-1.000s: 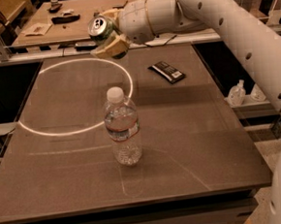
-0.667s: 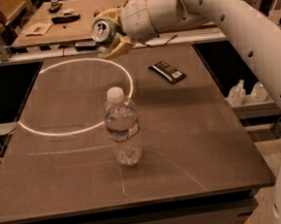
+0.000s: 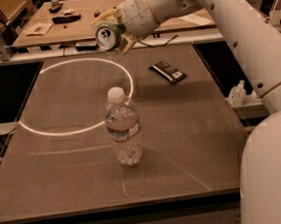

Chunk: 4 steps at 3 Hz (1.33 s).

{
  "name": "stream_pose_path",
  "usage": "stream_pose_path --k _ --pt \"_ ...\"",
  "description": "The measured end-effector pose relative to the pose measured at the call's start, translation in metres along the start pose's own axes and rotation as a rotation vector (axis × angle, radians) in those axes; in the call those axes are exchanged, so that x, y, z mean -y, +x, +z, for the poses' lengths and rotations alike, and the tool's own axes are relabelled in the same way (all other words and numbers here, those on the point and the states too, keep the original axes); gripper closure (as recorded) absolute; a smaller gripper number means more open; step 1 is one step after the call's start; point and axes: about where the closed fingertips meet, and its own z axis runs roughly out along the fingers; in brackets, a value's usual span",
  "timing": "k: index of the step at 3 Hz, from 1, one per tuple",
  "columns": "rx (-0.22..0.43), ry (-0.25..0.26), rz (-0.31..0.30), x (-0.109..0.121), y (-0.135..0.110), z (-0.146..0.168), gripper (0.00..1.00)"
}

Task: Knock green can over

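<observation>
Nearly sideways, a small green aluminium drink can (image 3: 106,37) sits pinched in the two-finger gripper (image 3: 112,31) of the robot's white arm (image 3: 231,24), at the far edge of the dark brown table (image 3: 191,144). The pale fingers (image 3: 126,43) close on the can's body from opposite sides, one above and one below and to the right, with no gap showing between pad and metal. The can's silver top and pull tab face the camera, so its long axis runs out from between the fingers toward the viewer, not upright. It appears to be off the tabletop, though whether it hangs over the surface or just past the far edge cannot be told.

With the can between the fingers and no longer standing, the move ahead turns on that axis: judged from here, letting it down as it lies would leave it on its side.

Nearer the camera than the fingers, and well apart from them, stands a clear plastic water bottle with a white cap (image 3: 124,130). A flat black rectangular packet (image 3: 167,72) lies below and right of the fingers. A bright ring of light (image 3: 40,129) curves across the tabletop beneath them.
</observation>
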Motion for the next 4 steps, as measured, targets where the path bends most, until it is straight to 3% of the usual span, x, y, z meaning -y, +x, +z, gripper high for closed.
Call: stream_pose_path --k 1,2,4 --pt "0.027 -0.038 -0.048 -0.006 -0.007 -0.002 1.0" --pt "0.022 -0.06 -0.05 -0.009 -0.006 0.005 1.0" --pt "-0.033 -0.298 -0.105 -0.056 -0.009 0.023 1.0"
